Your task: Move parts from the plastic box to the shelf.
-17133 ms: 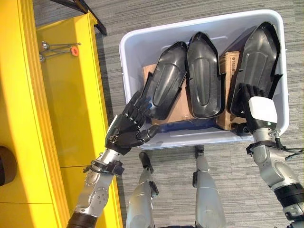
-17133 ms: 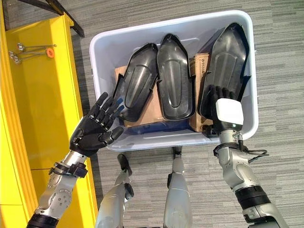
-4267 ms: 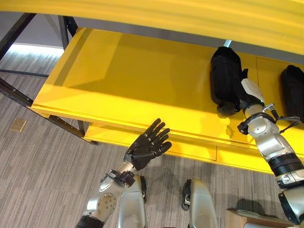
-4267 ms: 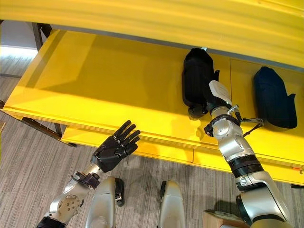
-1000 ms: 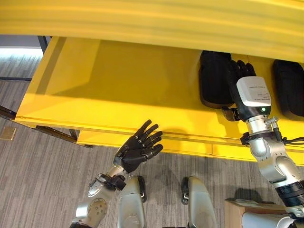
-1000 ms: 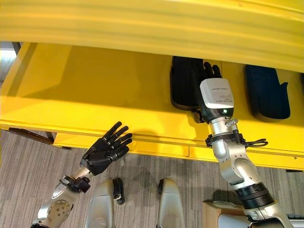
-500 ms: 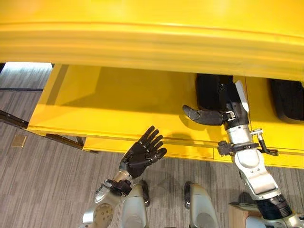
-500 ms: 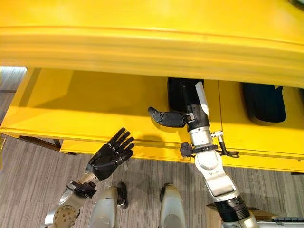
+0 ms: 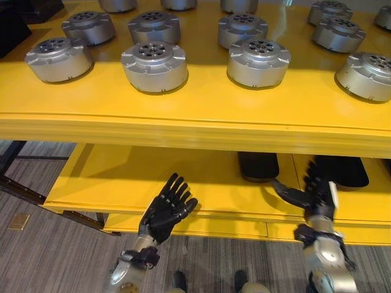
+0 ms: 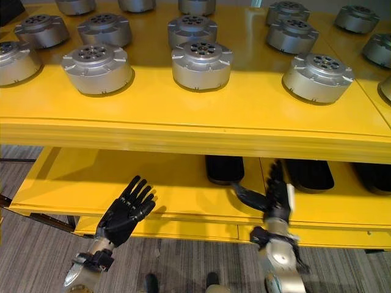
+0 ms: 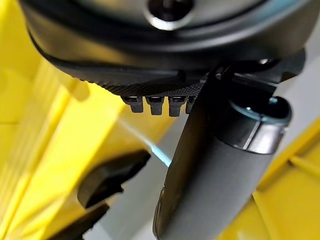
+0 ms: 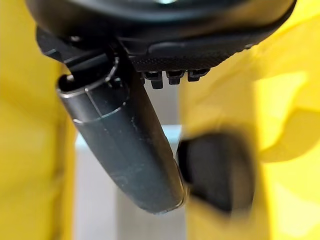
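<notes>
Two black moulded parts (image 9: 258, 166) (image 9: 342, 172) lie side by side on the yellow lower shelf (image 9: 122, 183), under the upper board. My right hand (image 9: 316, 194) hovers in front of them near the shelf's front edge, fingers straight, thumb stretched toward the left part, holding nothing. In the right wrist view the nearest black part (image 12: 217, 170) shows past the thumb (image 12: 125, 145). My left hand (image 9: 165, 210) floats open and empty before the lower shelf's front edge, left of the parts. A third black part (image 10: 374, 177) lies further right.
The upper yellow shelf (image 9: 195, 116) carries several round silver metal discs (image 9: 154, 64). Its thick front lip overhangs the lower shelf. Grey carpet (image 9: 36, 256) lies below at the left. The lower shelf's left half is bare.
The camera has tilted up, bringing the upper shelf and its discs into sight. My right hand has drawn back from the black part, which stays on the lower shelf. Left hand stays open.
</notes>
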